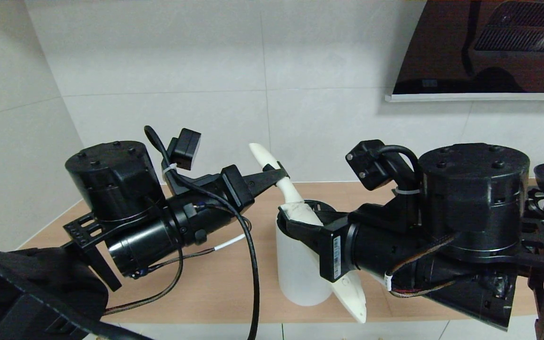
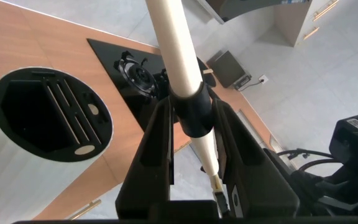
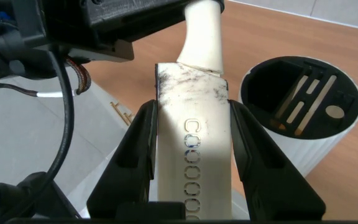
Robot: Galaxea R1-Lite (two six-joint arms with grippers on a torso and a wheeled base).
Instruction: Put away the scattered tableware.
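Left tool [image 1: 277, 174] and right tool [image 1: 295, 223] both pinch one white utensil [image 1: 292, 190].
The left clamps the slim handle and the right the wide flat part. The utensil slants in the air just beside the white holder [image 1: 298, 271], which stands on the wooden table [image 1: 206, 281].

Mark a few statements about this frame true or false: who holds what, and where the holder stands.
1. The left end effector and the right end effector both grip the same white utensil. True.
2. The white utensil stands inside the white holder. False: it is held slanted in the air, outside the holder.
3. The white holder stands upright on the wooden counter. True.
4. The left end effector is open and empty. False: it is shut on the utensil's round handle.
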